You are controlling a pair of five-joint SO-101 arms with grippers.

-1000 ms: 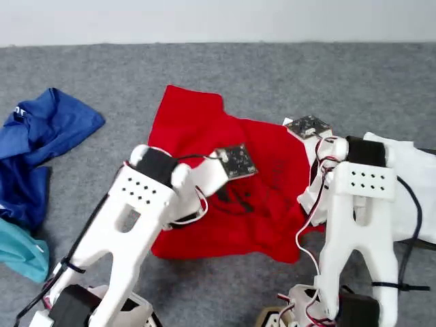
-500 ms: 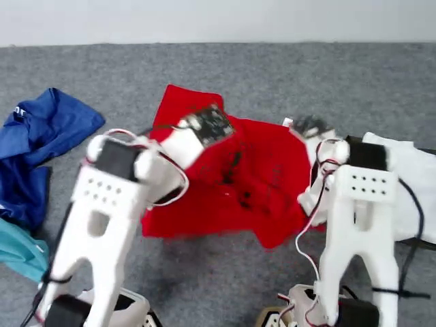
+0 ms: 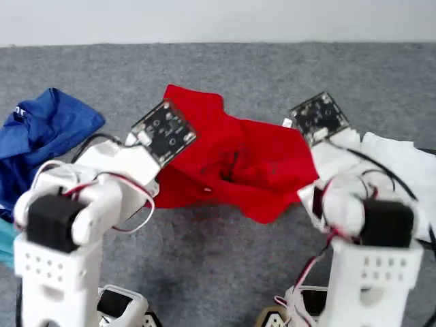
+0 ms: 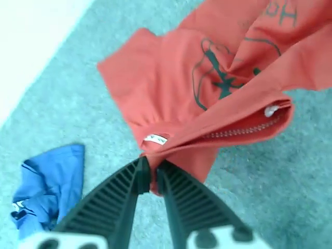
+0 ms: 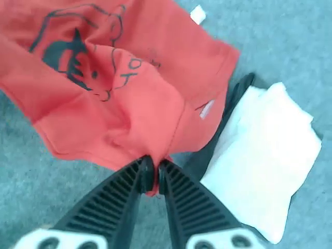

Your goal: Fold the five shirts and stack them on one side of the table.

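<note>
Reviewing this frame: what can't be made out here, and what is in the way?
Red shirt, high view: its gripped corners are under the left arm and right arm.
White shirt, high view: near part behind the right arm, one side cut off by the picture edge.
Dark cloth under it, right wrist view: mostly covered, so unclear what it is.
Blue shirt, high view: near part behind the left arm.

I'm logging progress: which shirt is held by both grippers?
The red shirt: the left gripper and right gripper each pinch an edge, while the blue shirt and white shirt lie untouched.
</note>
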